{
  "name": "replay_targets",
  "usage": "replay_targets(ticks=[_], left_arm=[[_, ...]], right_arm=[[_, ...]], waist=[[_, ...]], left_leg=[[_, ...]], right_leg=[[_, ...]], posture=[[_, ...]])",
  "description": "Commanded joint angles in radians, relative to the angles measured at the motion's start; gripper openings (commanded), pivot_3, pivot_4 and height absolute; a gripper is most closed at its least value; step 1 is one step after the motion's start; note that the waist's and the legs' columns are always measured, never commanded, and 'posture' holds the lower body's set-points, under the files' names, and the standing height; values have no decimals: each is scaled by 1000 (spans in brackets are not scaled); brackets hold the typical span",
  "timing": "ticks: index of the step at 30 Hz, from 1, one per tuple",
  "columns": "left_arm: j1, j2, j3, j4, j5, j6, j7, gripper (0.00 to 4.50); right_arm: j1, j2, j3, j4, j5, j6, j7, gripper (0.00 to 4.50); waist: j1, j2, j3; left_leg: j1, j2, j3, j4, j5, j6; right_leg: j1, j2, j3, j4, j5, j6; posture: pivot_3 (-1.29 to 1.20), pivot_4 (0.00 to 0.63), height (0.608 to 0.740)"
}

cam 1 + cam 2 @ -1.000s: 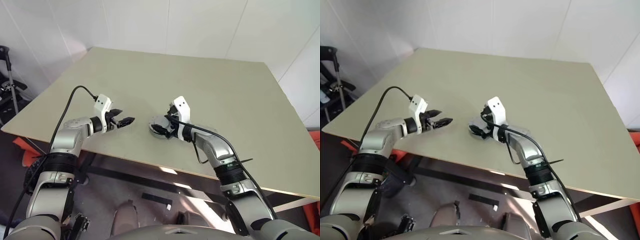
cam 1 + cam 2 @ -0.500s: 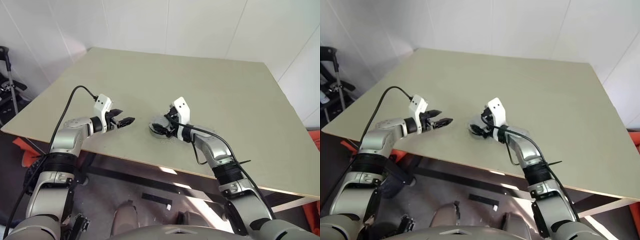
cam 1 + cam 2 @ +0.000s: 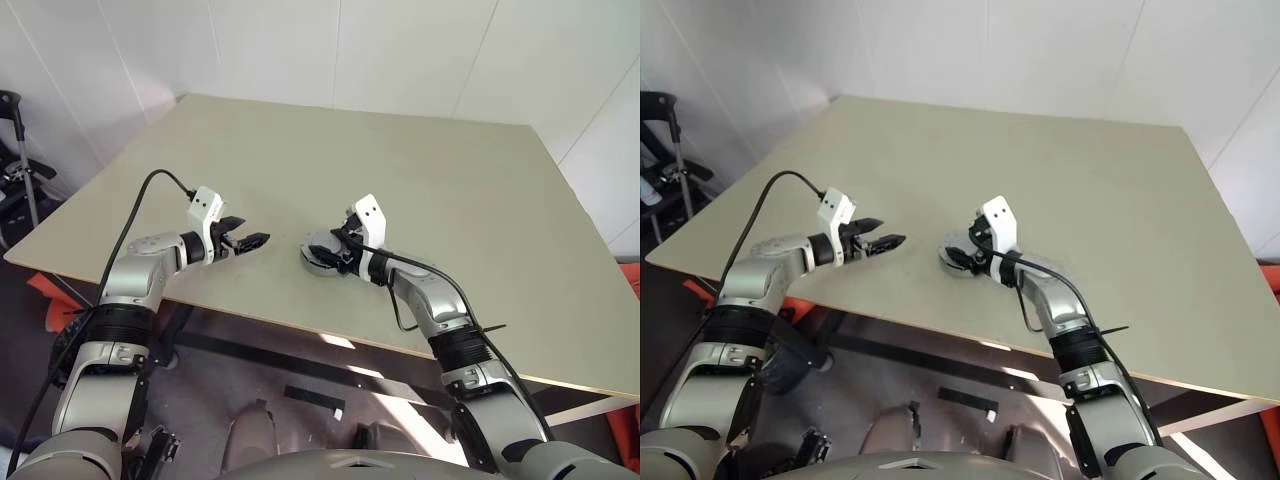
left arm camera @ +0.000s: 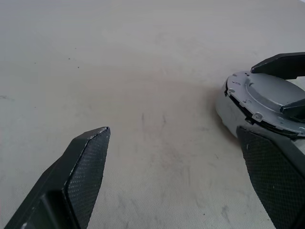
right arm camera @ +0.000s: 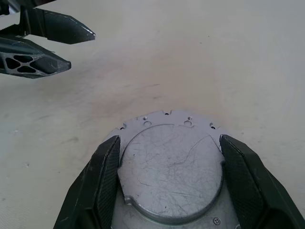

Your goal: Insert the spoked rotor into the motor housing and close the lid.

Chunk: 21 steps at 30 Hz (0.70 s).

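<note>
Lid clamped between right tool fingers; left tool apart, beside.

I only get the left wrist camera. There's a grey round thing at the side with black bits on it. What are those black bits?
Observer: They belong to the right gripper. Its two fingers are closed on the lid, one on each side.
Operator: Is the whole round thing there?
Observer: Most of it is in view. The right wrist view shows most of the lid's round top, lying flat, with small holes along its far rim.
Operator: Where is it on the table?
Observer: Near the front edge of the table. The left gripper is open beside it and not touching it.
</note>
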Motion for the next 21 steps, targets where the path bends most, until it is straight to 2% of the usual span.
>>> replay_targets(ticks=[1, 11, 21], left_arm=[[-18, 14, 8, -22, -1, -16, -3, 4500], [-20, 17, 10, -20, 1, -17, -2, 4500], [-13, 18, 13, -25, -1, -19, 4, 4500]], right_arm=[[6, -5, -15, -16, -17, -87, -7, 3199], [19, -5, 4, 26, -71, -215, -11, 3199], [34, -21, 30, 14, -73, -192, 40, 3199]], waist=[[0, 0, 0], [-2, 0, 0], [-2, 0, 0]], left_leg=[[0, 0, 0, 0, 0, 0], [-2, 0, 0, 0, 0, 0], [-2, 0, 0, 0, -1, 1]], right_leg=[[0, 0, 0, 0, 0, 0], [-2, 0, 0, 0, 0, 0], [-2, 0, 0, 0, 0, 0]], posture=[[0, 0, 740], [0, 0, 740], [0, 0, 740]])
